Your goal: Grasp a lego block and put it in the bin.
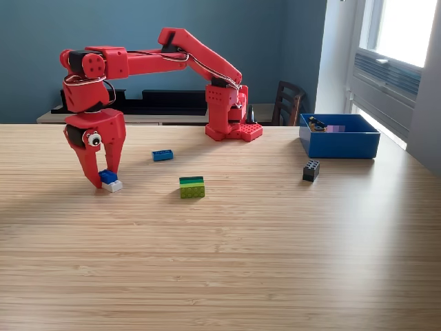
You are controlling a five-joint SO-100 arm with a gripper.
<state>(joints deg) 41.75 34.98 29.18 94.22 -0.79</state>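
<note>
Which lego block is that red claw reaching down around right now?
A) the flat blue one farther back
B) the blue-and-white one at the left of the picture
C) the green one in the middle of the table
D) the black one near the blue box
B: the gripper has its two fingers straddling the blue-and-white block on the table, while the other blocks lie apart from it.

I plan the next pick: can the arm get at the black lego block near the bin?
Probably yes: the black lego block stands alone on bare table, apart from the blue bin.
</note>
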